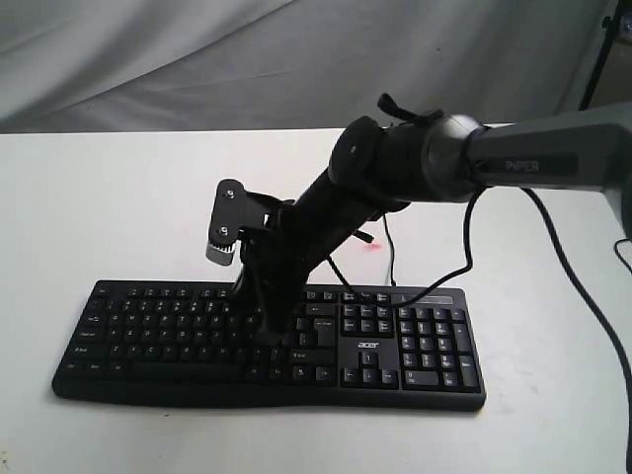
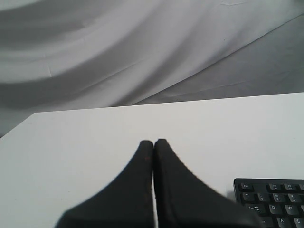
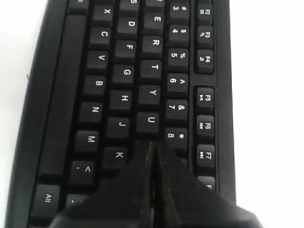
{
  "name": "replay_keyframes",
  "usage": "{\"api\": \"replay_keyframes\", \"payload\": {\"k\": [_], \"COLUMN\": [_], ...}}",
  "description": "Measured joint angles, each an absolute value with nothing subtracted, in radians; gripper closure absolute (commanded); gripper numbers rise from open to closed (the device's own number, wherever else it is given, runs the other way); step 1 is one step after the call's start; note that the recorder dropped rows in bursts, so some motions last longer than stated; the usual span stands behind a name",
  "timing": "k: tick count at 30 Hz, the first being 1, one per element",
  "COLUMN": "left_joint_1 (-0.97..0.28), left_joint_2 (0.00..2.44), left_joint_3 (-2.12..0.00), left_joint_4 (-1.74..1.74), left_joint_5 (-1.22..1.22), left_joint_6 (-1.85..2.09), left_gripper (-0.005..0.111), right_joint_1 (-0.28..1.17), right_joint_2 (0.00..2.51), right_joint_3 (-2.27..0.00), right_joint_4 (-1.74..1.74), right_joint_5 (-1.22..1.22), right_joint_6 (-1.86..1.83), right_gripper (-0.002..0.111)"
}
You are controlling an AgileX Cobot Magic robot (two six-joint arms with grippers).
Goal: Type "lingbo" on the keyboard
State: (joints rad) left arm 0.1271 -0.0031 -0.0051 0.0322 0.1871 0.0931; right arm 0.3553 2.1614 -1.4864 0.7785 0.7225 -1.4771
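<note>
The black keyboard [image 1: 415, 348] with a white acer logo lies across the near half of the white table [image 1: 118, 197]. My right gripper [image 1: 274, 331] reaches over from the right and is shut, tips down on the letter block. In the right wrist view the right gripper [image 3: 153, 144] sits between the U, K and 8 keys of the keyboard [image 3: 126, 71], hiding the key under it. My left gripper [image 2: 154, 141] is shut and empty over bare table, with a corner of the keyboard [image 2: 273, 202] beside it. The left arm does not show in the exterior view.
The keyboard's thin black cable [image 1: 390, 252] runs off its back edge across the table. The right arm's own cable [image 1: 583, 296] hangs at the right. A grey cloth backdrop [image 1: 197, 59] stands behind the table's far edge.
</note>
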Motion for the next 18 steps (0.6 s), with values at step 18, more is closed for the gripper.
{"api": "replay_keyframes", "payload": {"k": [18], "left_joint_1": [0.127], "left_joint_2": [-0.003], "left_joint_3": [-0.005], "left_joint_4": [0.032], "left_joint_5": [0.187], "left_joint_6": [0.093], "left_gripper": [0.106], "right_joint_1": [0.355], "right_joint_2": [1.905], "right_joint_3": [-1.485], "right_joint_4": [0.798], "right_joint_5": [0.720], "right_joint_6": [-1.328], "right_gripper": [0.108]}}
